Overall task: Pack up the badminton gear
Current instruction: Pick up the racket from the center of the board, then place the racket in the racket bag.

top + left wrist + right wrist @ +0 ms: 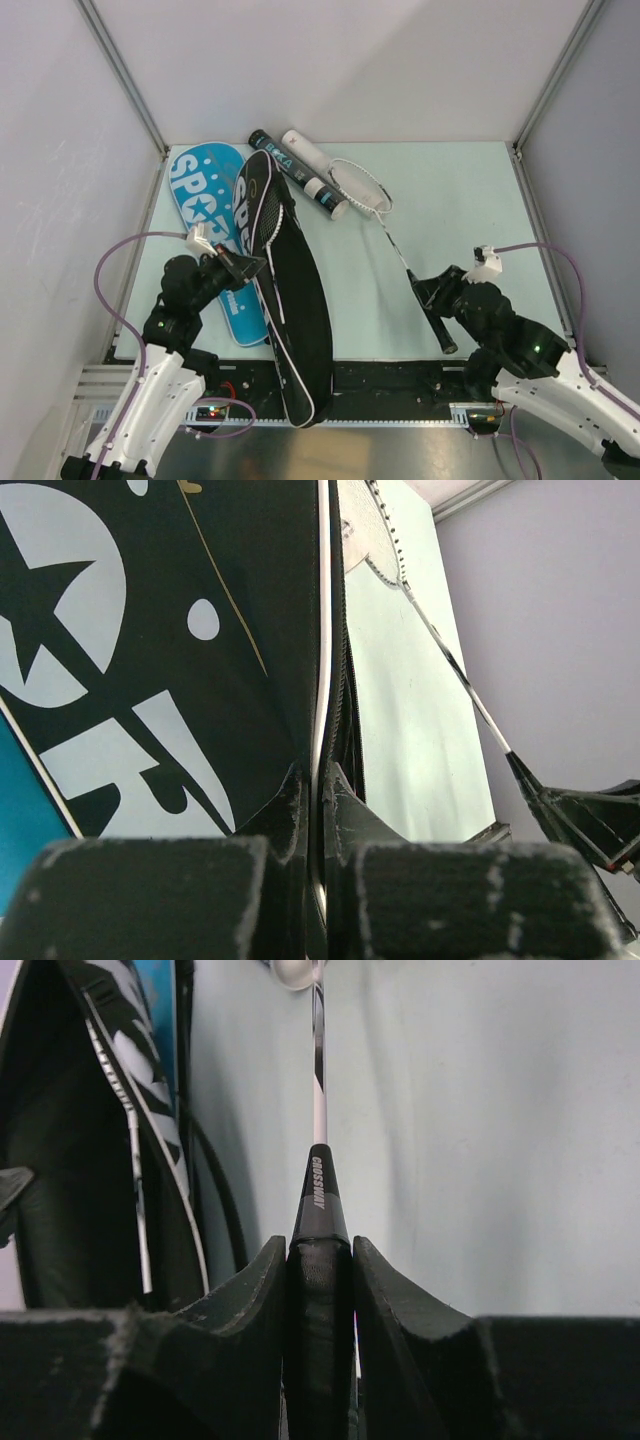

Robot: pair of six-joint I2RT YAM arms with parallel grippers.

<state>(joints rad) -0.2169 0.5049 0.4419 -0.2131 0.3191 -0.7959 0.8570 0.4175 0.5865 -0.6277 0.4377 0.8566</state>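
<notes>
Two bags are lying on the table. The black bag is stretching from the near edge toward the back, and the blue bag is resting against its left side. The left fingers are pinching tightly shut on the black bag's left-hand rim. They seem to be holding that edge up so the mouth is gaping toward the racket.

The racket is being held right of the black bag, well apart from it, with its head pointing to the back and its handle pointing to the near side. The right fingers are clamping narrowly around the dark handle just below the shaft. That grip is probably meant for steering the head sideways into the black bag's opening.

Behind the black bag's top, the black tube and the white tube are lying side by side, with the racket's head touching their right ends. They are not yet packed. No shuttlecock is showing.
</notes>
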